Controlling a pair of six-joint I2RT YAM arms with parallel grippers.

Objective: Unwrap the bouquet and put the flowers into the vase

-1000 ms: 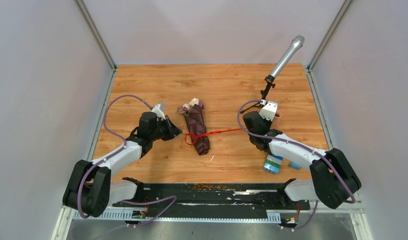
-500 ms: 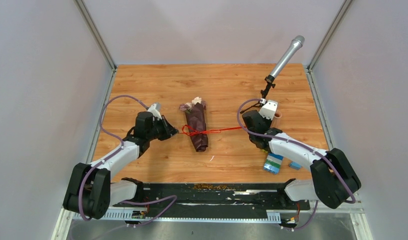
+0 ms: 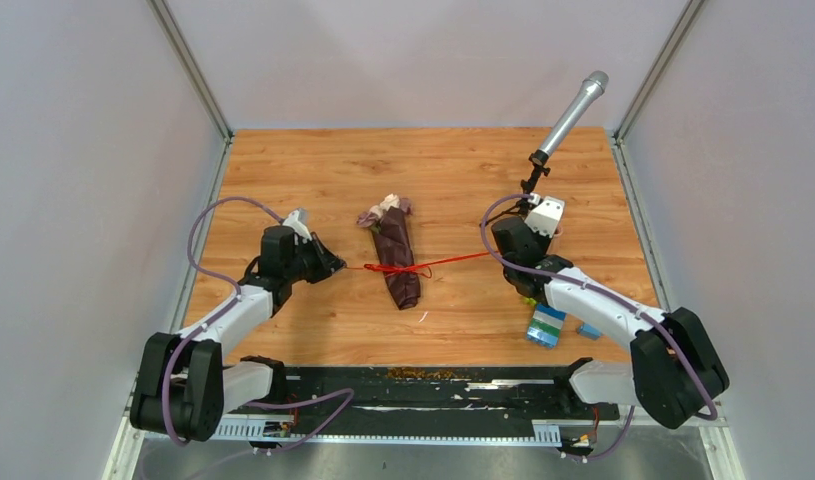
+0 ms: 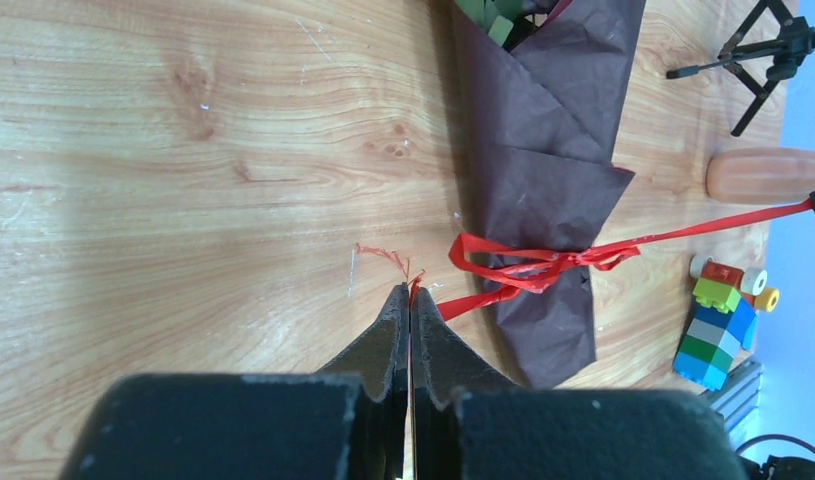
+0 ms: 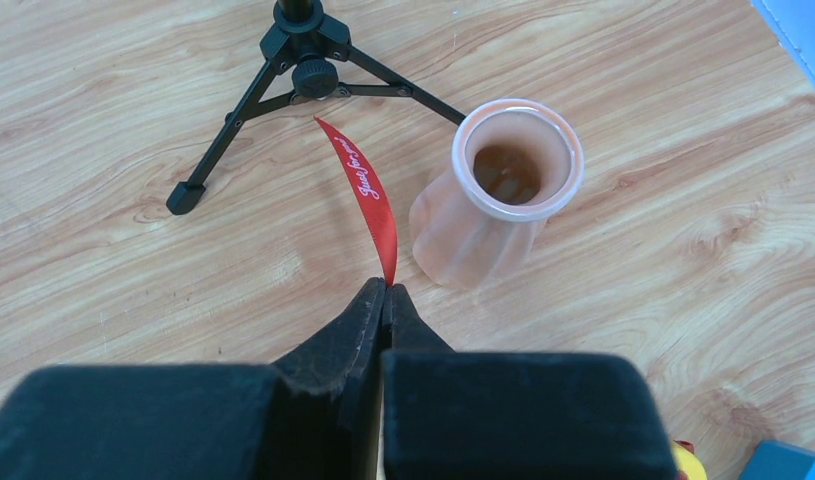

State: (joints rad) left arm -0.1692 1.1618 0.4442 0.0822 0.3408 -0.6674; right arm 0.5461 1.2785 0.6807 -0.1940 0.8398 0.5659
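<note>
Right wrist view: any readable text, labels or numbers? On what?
"Just for you!" - white script on the ribbon tail pinched in the right gripper; small, so likely rather than certain.
Nothing else: the vase and the tripod carry no text.

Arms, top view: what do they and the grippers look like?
White links, black joint housings and black shoulders on left arm and right arm. A purple cable loops along each. Matte black left gripper and right gripper, wedge-shaped fingers tapering to a tip. No markings visible.
</note>
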